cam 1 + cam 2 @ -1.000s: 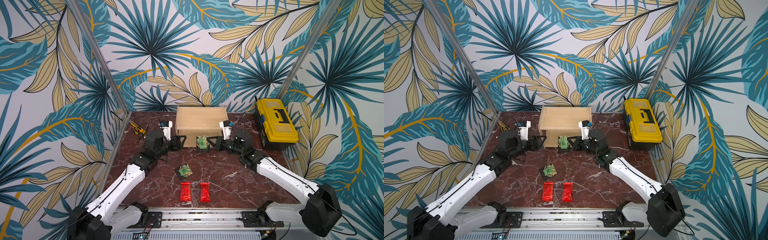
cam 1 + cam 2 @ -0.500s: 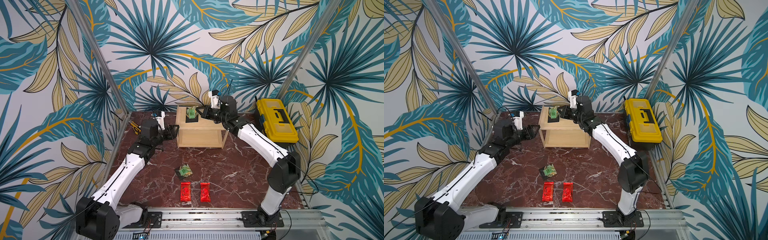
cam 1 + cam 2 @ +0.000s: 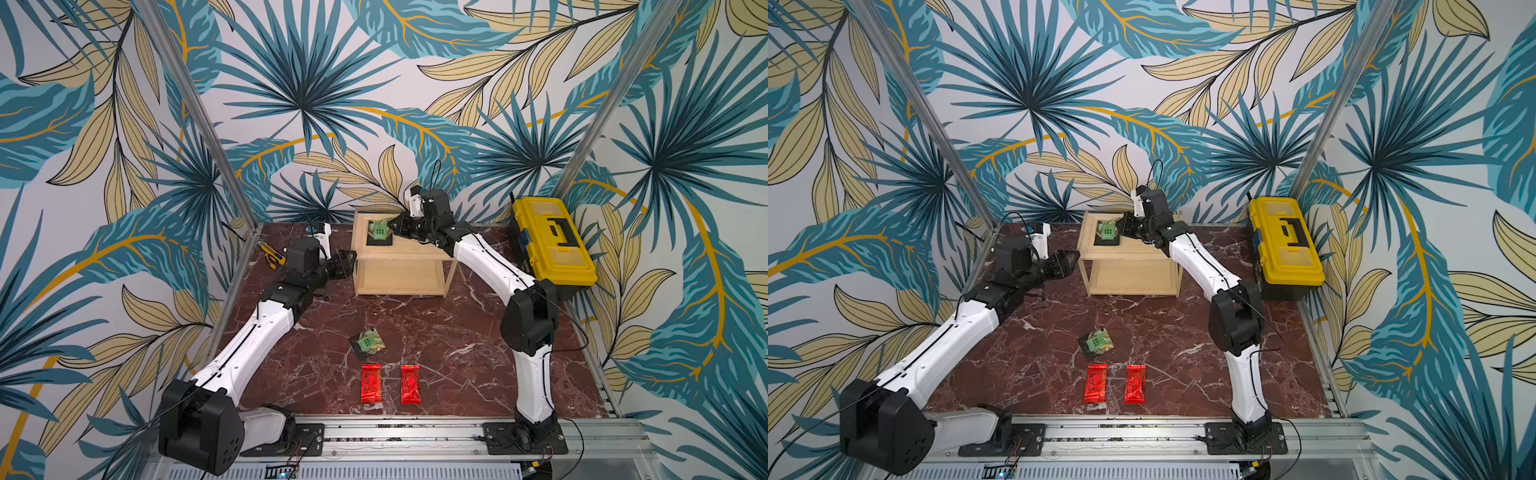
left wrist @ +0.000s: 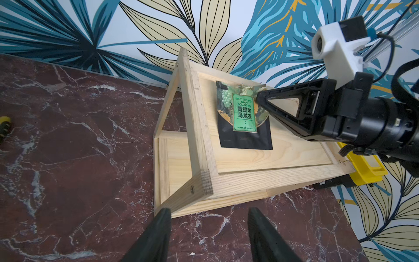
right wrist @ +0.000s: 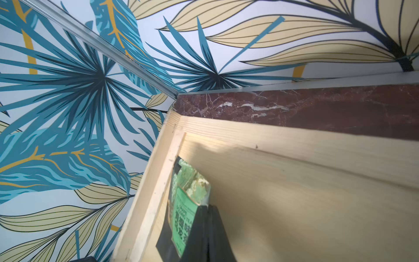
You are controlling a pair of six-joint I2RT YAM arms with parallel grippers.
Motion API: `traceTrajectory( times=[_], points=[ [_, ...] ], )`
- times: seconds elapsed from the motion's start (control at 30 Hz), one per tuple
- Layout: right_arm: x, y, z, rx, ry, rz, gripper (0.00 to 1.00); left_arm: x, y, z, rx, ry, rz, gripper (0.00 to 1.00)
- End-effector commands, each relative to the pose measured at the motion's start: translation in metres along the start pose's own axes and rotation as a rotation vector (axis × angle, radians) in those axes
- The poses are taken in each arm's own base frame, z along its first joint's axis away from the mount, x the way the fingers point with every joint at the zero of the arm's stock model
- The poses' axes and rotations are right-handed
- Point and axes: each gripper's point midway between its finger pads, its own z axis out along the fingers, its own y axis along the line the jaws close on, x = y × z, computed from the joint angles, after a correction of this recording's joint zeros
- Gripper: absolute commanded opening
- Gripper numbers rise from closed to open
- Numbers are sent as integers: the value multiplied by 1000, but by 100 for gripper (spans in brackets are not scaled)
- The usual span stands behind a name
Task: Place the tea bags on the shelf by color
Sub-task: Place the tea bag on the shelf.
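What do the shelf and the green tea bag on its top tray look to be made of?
The shelf: pale unfinished wood, probably pine; grain lines and bare end grain show, no gloss. The green tea bag: likely a foil or plastic-film packet, printed; its black lower part looks matte, its top edge curls and catches light.

2 top views overhead; wrist cameras close, sharing shelf (image 4: 249,179).
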Motion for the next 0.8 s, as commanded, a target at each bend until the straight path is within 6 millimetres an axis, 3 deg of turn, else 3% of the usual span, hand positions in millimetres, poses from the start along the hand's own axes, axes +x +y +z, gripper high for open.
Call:
traceTrajectory(
  times=[0.0,0.4,0.77],
  points=[
    [8,-5,1,-2,51,-3,4,-18,-7,-2,14,-37,15,58],
    [17,8,0,-61,121,3,5,-16,-8,-3,25,-36,15,59],
    [15,7,6,-32,84,-1,7,-13,-7,-17,23,-52,14,60]
  ],
)
